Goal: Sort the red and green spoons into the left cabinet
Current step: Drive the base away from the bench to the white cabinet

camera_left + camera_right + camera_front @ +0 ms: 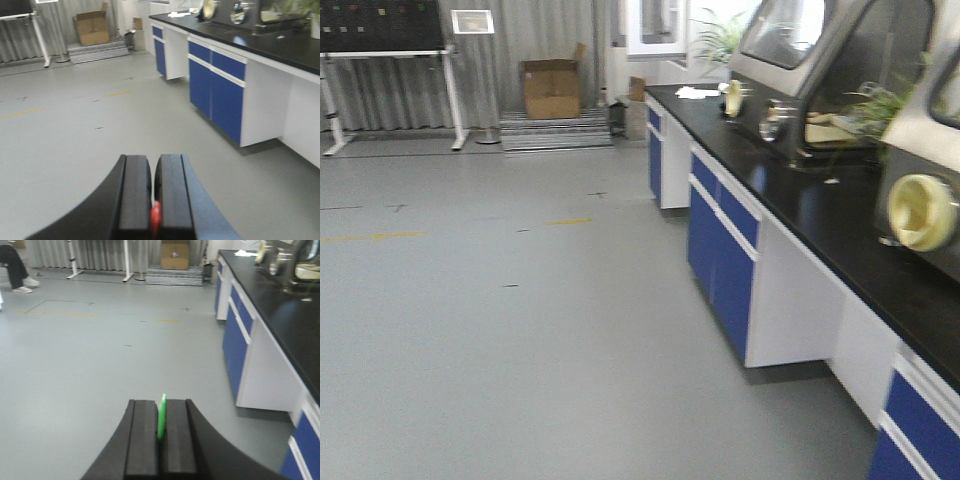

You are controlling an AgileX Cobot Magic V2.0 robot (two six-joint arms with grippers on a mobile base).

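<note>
Left wrist-mounted: left gripper pinches red spoon; right gripper, green spoon.

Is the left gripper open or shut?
Shut. The left gripper has its black fingers pressed together, pinching the red spoon between them.

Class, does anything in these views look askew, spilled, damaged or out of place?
Nothing spilled or damaged. Only the green spoon sits slightly tilted in the right gripper; the red spoon barely shows in the left gripper.
</note>
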